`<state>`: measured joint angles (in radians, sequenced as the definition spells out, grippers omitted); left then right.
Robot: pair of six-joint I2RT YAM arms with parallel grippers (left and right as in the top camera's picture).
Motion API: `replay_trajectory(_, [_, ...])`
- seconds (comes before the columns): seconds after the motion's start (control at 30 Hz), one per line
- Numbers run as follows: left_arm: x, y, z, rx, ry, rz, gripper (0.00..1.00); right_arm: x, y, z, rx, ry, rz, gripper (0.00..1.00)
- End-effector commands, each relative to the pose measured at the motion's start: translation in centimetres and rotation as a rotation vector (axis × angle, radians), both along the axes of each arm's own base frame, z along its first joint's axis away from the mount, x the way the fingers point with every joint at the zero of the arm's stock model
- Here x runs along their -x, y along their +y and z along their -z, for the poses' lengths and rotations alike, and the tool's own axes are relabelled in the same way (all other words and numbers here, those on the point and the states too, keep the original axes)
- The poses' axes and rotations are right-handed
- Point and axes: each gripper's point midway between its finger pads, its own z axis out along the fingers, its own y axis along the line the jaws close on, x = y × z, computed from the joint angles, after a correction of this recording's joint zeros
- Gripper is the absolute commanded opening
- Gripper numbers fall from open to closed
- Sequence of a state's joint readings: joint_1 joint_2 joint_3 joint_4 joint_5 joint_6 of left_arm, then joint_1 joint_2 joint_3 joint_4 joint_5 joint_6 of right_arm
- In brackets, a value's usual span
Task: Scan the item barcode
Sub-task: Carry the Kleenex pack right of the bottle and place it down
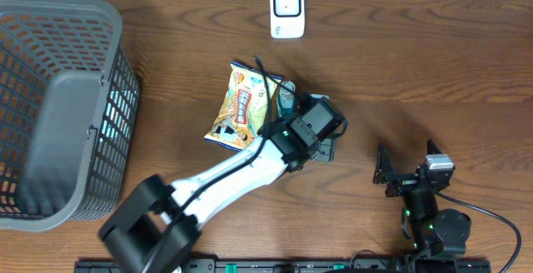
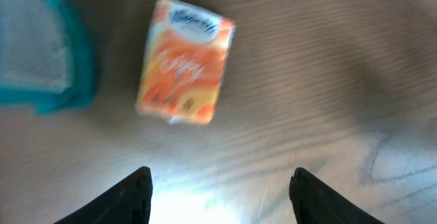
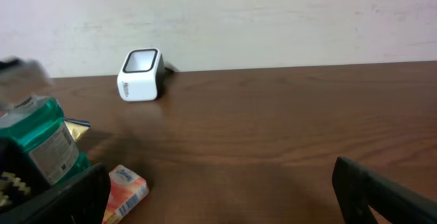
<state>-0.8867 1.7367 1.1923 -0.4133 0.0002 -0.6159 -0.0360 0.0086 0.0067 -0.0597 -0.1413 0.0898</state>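
Centre of overhead view: left claw released, empty, orange carton lying just ahead. Lower right: right claw spread wide, empty.

The left arm has a white tubular link between bulky black joints, with a thin black cable along it and green lights at the wrist. The right arm is black, with a grey camera block, green lights and a black cord trailing right. The fingers are plain black wedges.
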Motion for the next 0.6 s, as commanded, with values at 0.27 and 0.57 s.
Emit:
replay_trajectory(0.27, [1.2,3.6,-7.2,0.042,-0.066,-0.118,0.65,0.0,-0.1,0.1,0.009,0.002,0.004,0.99])
replay_trajectory(0.57, [0.7,9.6,-15.3,0.053,-0.318,-0.268,0.71,0.0,-0.1,0.1,0.009,0.002,0.004,0.99])
